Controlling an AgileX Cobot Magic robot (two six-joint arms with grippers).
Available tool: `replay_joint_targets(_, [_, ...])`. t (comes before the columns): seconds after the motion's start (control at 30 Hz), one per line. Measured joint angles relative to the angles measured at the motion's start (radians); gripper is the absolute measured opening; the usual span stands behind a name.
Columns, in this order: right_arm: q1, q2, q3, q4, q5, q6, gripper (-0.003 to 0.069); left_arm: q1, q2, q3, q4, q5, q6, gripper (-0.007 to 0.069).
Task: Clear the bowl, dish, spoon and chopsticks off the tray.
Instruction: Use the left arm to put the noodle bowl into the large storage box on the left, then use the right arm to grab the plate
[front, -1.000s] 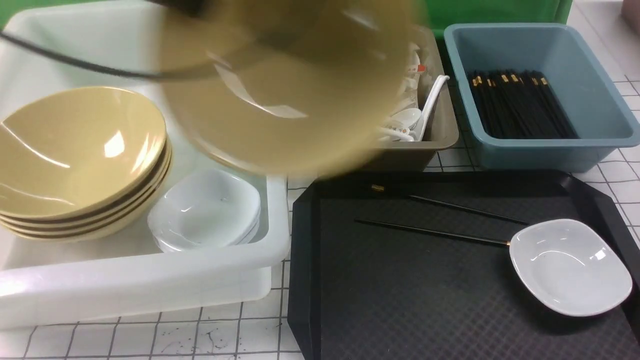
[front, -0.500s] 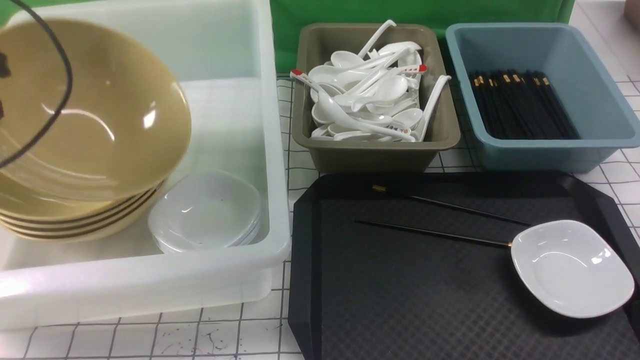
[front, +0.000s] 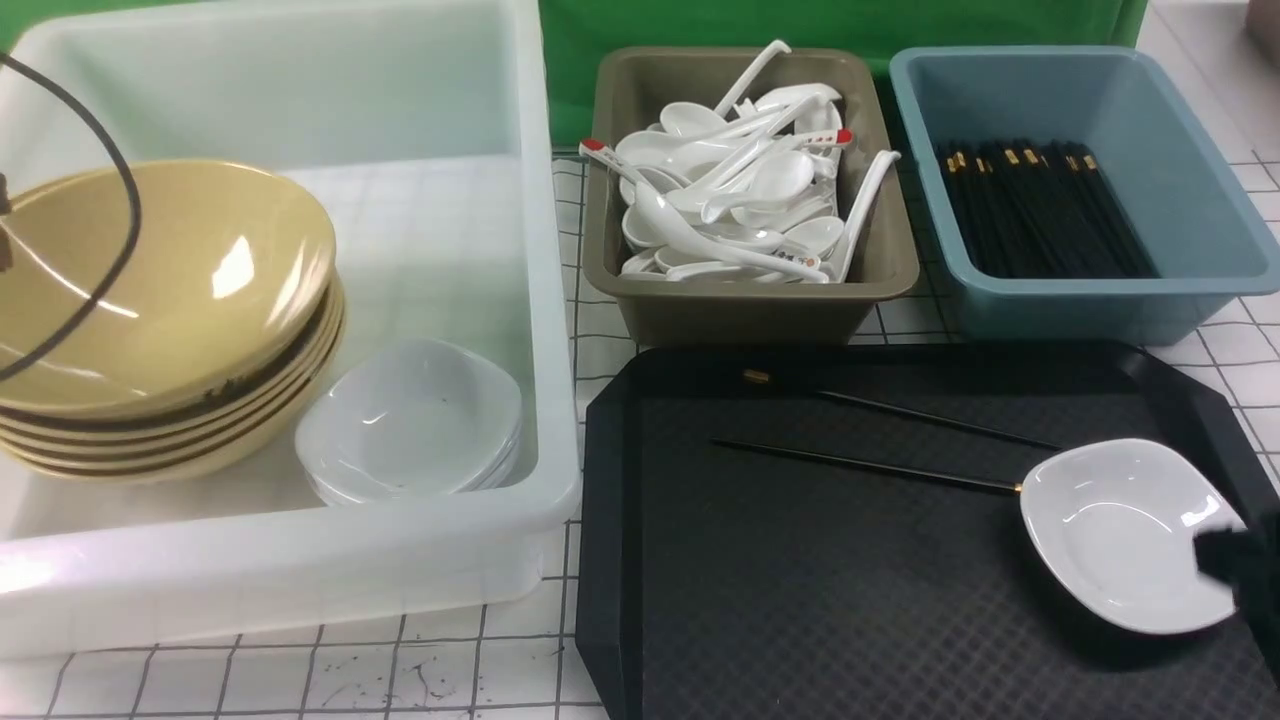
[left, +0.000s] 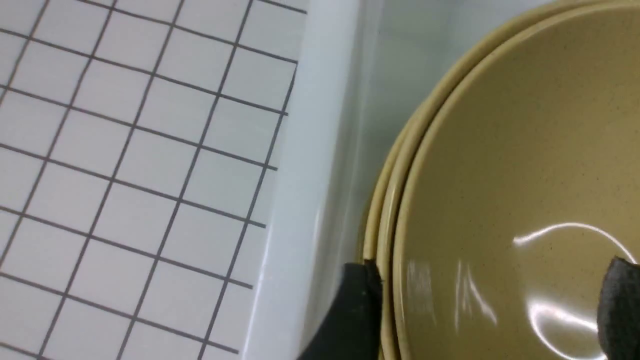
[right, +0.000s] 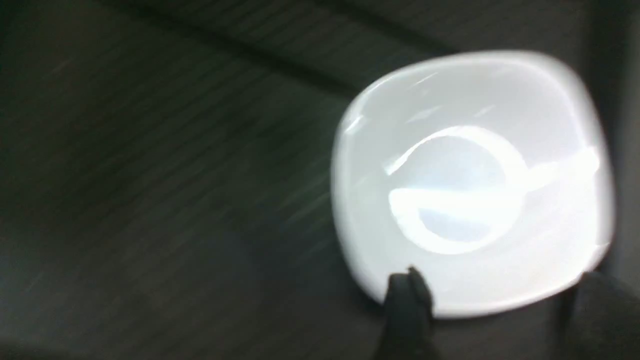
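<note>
Bowl (front: 160, 280) now atop stack (front: 200, 445)

Bowl (front: 150, 280): formerly airborne, now seated atop the stack of tan bowls (front: 255, 425) in the white bin (front: 300, 565); right gripper (front: 1232, 565), blurred, apparently newly arrived at the edge of the dish (front: 1115, 530).

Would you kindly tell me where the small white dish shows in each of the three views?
Front view: the dish sits by the right edge of the tray.
Left wrist view: not in it.
Right wrist view: the dish fills much of the picture, resting on the tray.
Shared landmark: the black tray under it.
</note>
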Motion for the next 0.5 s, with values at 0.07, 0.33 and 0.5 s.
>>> replay_joint_targets(0.07, [-0.04,0.073,-0.055,-0.038,0.03,0.021,0.0507,0.0,-0.001,-0.029,0.013,0.028,-0.028,0.0596])
replay_joint_targets(0.33, [-0.124,0.398,-0.16,-0.069,0.008,0.0,0.0522,-0.106,-0.174,-0.079,-0.121,0.098,-0.009,0.0513])
replay_joint_targets(0.5, [-0.126,0.558,-0.241,-0.068,-0.043,-0.059,0.0522,-0.294,-0.377,-0.02,-0.199,0.052,0.062,0.0398])
